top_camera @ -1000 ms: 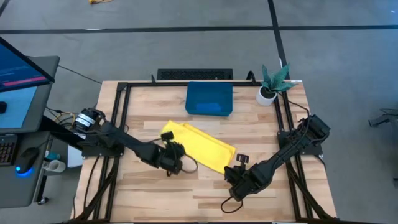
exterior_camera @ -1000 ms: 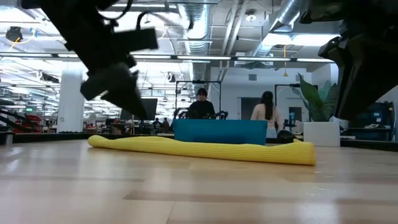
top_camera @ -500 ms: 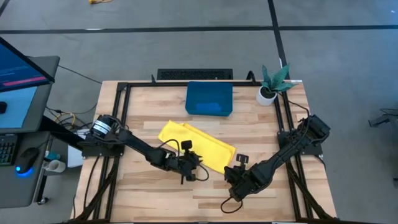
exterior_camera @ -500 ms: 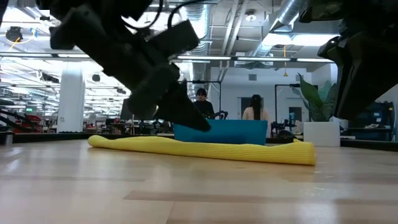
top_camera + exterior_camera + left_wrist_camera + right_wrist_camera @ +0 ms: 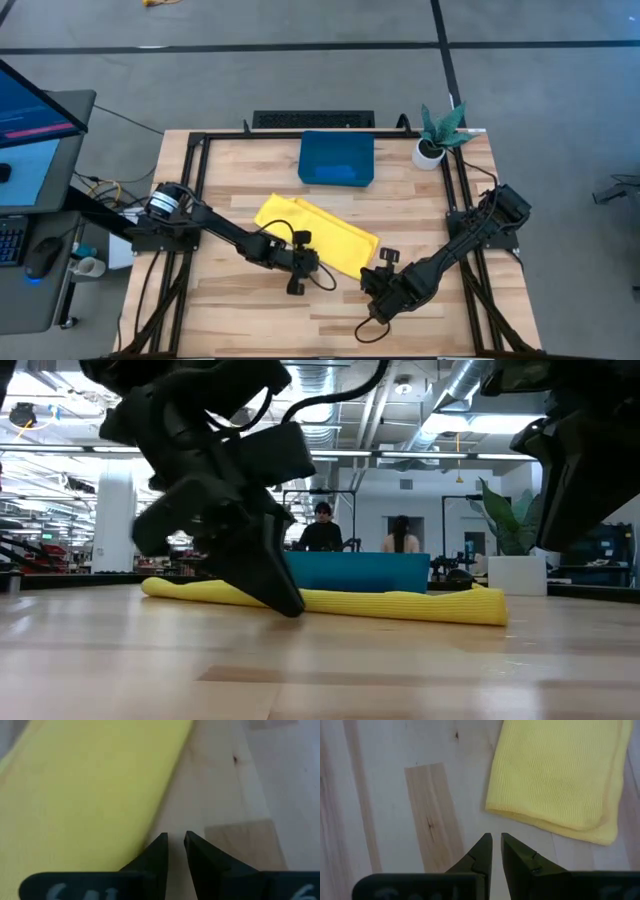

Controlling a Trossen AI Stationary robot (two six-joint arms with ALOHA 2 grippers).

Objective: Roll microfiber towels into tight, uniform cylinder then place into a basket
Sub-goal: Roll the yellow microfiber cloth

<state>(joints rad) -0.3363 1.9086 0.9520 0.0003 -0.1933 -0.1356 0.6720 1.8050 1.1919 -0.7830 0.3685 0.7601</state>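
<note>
The yellow microfiber towel (image 5: pixel 320 232) lies folded into a long flat strip, slanting across the table's middle. The dark teal basket (image 5: pixel 337 134) stands behind it at the far edge. My left gripper (image 5: pixel 297 283) points steeply down at the strip's near long edge (image 5: pixel 150 827), about midway along. Its fingers are shut to a narrow slit with nothing between them. My right gripper (image 5: pixel 372 283) hangs shut above bare wood, just off the towel's right end (image 5: pixel 545 825). My left gripper's fingertips (image 5: pixel 290 608) stand low at the table, right beside the towel's near edge. I cannot tell whether they touch the cloth or the wood.
A small white pot with a green plant (image 5: pixel 430 152) stands at the far right corner. A black frame rail (image 5: pixel 195 180) runs along the table's edges. Bare wood lies in front of the towel. People stand in the room beyond the table (image 5: pixel 322 530).
My left gripper has moved from the towel's left end toward the table's right and near edge. It has sunk to table height and tipped to point more steeply down. The towel lies as before.
</note>
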